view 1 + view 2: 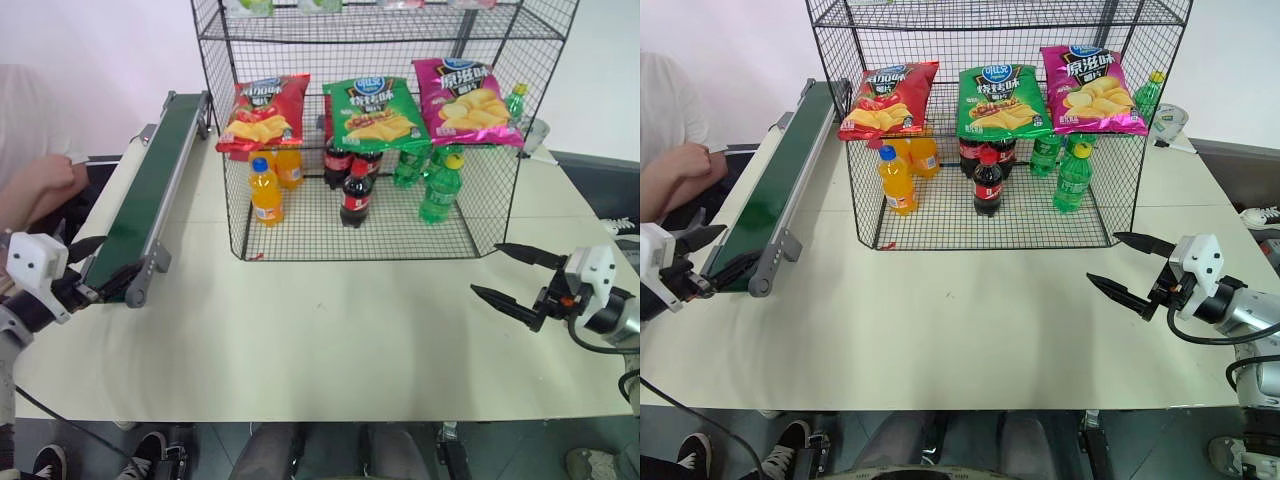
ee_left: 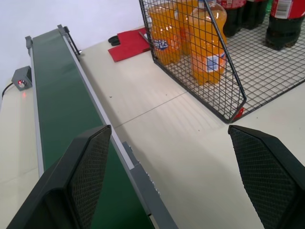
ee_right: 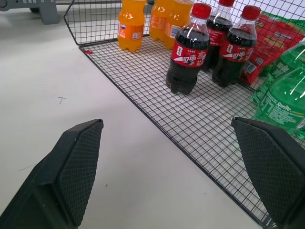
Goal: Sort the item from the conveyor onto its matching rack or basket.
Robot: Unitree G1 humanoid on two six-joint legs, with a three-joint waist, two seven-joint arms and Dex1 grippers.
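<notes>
Red chip bag lies on rack shelf beside green bag, likely already sorted. Belt bare. Left gripper by belt end, right gripper over table; both wide open, empty.

Cream table, dark green conveyor in grey frame along its left side, black wire-mesh rack standing at centre back, flat red thing between the conveyor and the rack, perhaps a folder
</notes>
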